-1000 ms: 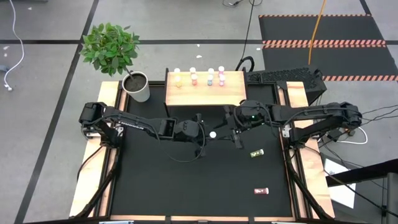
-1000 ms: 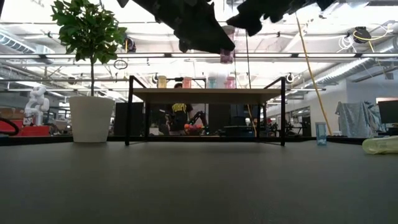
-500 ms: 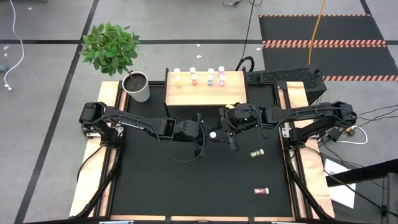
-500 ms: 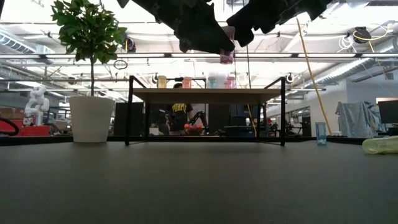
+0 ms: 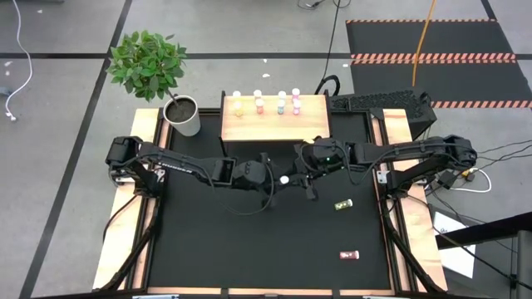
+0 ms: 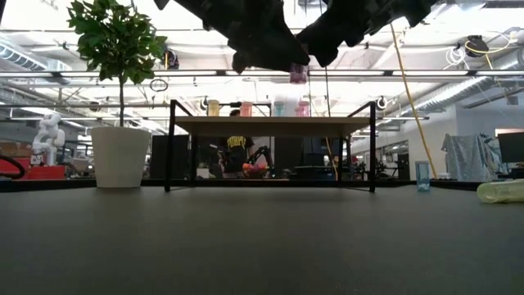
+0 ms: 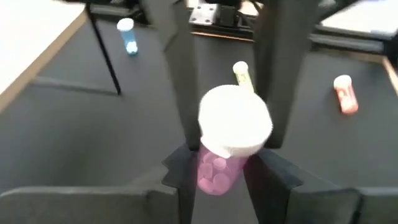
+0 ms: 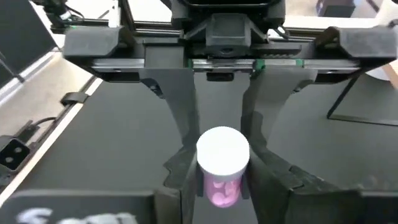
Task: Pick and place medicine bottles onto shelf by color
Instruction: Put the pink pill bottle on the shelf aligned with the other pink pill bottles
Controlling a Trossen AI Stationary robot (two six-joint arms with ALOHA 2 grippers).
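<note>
In the high view both arms stretch toward the centre of the frame, and the left gripper (image 5: 281,179) and the right gripper (image 5: 301,174) meet tip to tip just below the shelf (image 5: 274,120), around one pink bottle (image 5: 285,178) with a white cap. Both wrist views show this bottle (image 7: 227,146) pressed between two pairs of dark fingers (image 8: 186,140), so each gripper is closed narrowly on it, above the black table (image 5: 208,241). Four bottles (image 5: 267,103) stand along the upper edge of the shelf, a yellow bottle (image 5: 342,204) lies right of centre, and a red bottle (image 5: 350,256) lies at lower right.
</note>
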